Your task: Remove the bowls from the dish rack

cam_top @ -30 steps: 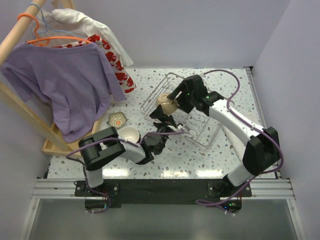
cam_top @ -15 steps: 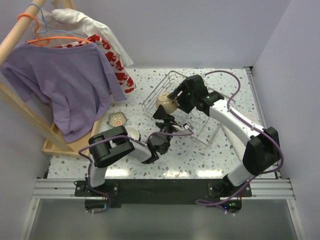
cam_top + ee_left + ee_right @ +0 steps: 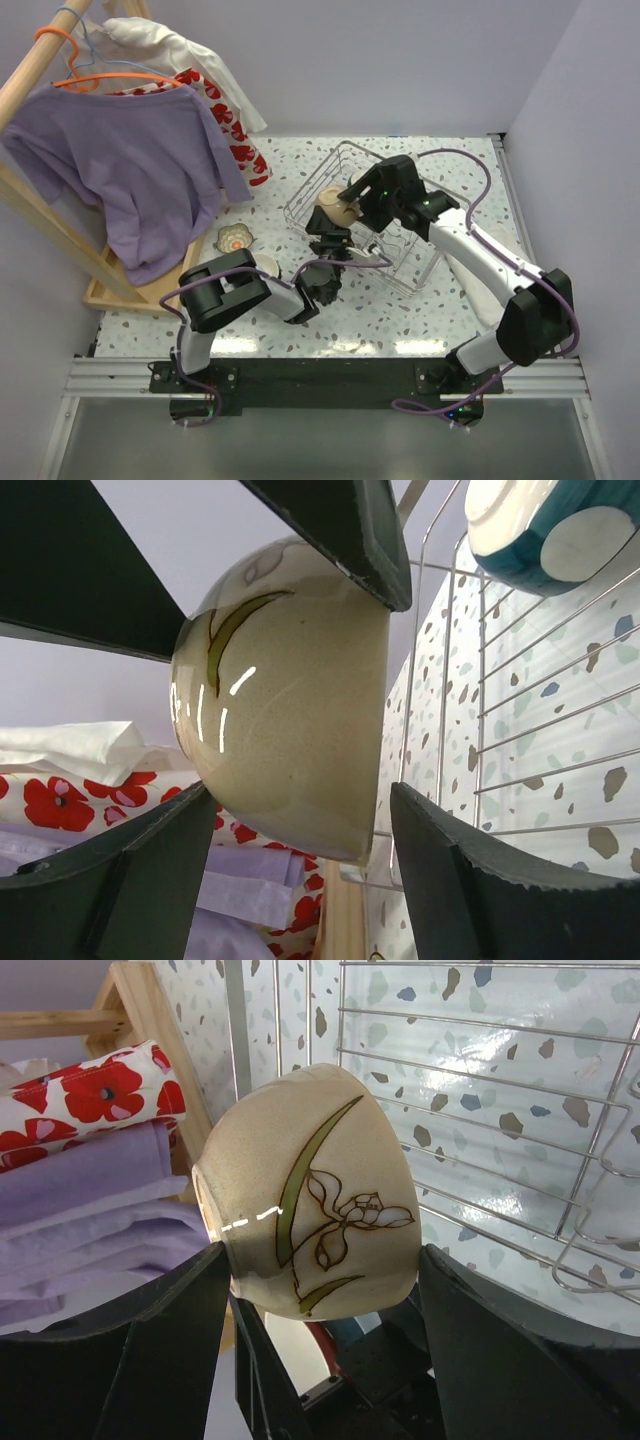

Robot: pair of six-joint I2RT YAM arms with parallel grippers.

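Over the speckled bench, at the left edge of the dish rack, the right fingers are closed on the tan bowl. They hold it tipped on its side, clear of the wires. The left fingers stand wide apart just beneath it, one on each side, and we see no contact with it.

We judge this to be a hand-over, and that is where it can go wrong. The glaze is glossy and the wall curved, so if the right fingers let go before the left pair has closed firmly, the bowl could slip out, fall onto the rack or the bench and chip. An off-centre grip from the left could also twist the bowl against the right pair, and the two sets are near enough to knock together.

As for containers, the rack seems to hold at least a teal-and-white bowl, lying against its wires. The right arm hides much of the basket from above, so we cannot count the rest. A small patterned bowl sits on the bench well to the rack's left, near the wooden stand.
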